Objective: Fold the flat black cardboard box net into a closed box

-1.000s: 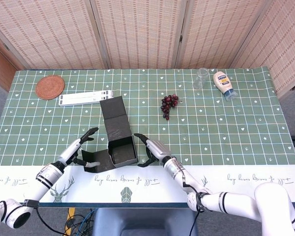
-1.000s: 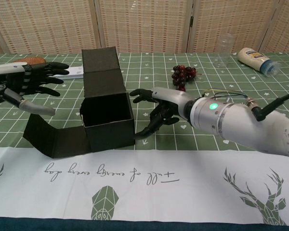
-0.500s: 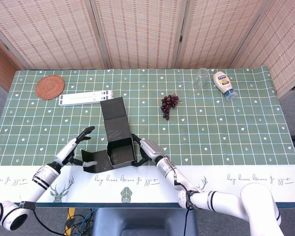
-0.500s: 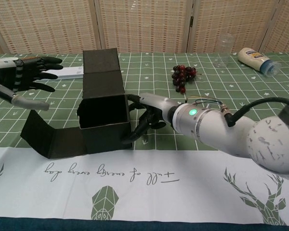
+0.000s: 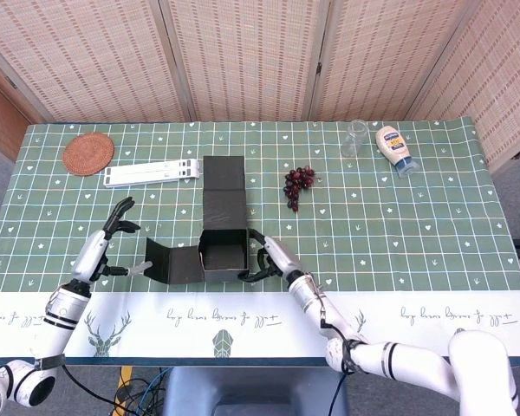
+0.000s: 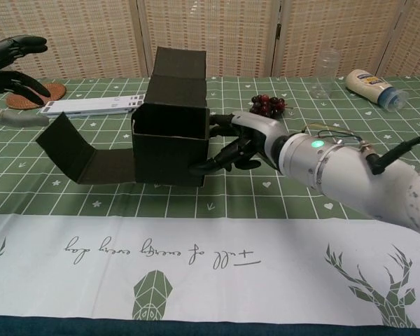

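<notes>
Box (image 5: 223, 252) has shifted right, squared up. Right hand (image 5: 269, 256) presses its right wall; left hand (image 5: 111, 239) has withdrawn, open, empty. Lid unfolded.

left hand (image 5: 113, 238) raised, fingers spread, holding nothing — right hand (image 6: 241, 143) grips the box's right side, fingers (image 6: 211, 165) partly closed.

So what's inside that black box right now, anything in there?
In the head view the black box stands open-topped, and its dark inside shows only bare cardboard. The right hand touches its outer right wall. The near inner wall is hidden.
</notes>
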Motion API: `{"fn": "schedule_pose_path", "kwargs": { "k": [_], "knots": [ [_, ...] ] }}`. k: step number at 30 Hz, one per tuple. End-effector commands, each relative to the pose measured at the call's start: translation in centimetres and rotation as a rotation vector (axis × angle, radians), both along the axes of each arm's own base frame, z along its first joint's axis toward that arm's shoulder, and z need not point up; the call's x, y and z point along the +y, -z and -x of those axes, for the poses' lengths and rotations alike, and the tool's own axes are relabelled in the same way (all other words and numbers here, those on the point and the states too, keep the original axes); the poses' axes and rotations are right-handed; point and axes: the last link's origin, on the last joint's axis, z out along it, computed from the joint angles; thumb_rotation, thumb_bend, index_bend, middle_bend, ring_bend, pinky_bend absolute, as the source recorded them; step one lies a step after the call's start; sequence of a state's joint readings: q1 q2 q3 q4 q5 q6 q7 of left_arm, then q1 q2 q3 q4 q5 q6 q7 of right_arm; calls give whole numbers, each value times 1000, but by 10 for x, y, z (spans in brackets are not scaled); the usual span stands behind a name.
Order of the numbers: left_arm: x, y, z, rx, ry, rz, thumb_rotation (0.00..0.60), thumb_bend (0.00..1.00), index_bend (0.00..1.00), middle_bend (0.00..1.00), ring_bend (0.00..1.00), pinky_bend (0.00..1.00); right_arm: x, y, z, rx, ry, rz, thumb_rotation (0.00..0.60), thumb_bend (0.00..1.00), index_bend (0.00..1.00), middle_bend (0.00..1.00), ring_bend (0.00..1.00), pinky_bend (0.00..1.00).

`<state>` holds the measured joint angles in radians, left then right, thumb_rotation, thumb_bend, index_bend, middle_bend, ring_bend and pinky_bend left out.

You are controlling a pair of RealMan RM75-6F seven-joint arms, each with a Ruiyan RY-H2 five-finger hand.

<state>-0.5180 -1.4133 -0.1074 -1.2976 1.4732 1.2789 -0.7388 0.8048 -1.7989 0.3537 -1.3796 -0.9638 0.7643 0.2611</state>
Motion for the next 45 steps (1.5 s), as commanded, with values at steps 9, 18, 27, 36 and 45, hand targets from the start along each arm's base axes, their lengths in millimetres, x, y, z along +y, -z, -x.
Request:
{"fn": "schedule_pose_path", "kwargs": {
  "k": [9,18,27,36,45],
  "knots": [
    [4,5,26,112,-6,-107,600,101,0,3,369,337,7,-47,14,-195,49,46,600,372,255,373,744,1000],
    [10,-3,34,88,-25,-169,600,102,0,0,349,337,6,-53,22,-204,57,81,600,372,255,375,744,1000],
    [7,13,27,50,-22,-127,600,102,0,0,347,336,11,-45,16,-242,46,40,600,372,255,375,743,1000],
    [4,46,-9,-29,78,-59,600,102,0,0,347,337,16,-31,13,-220,41,19,600,371,255,378,743,1000],
    [-2,66,-43,-172,129,10,600,102,0,0,347,339,19,-18,11,-194,41,5,600,372,255,378,743,1000]
  ]
}}
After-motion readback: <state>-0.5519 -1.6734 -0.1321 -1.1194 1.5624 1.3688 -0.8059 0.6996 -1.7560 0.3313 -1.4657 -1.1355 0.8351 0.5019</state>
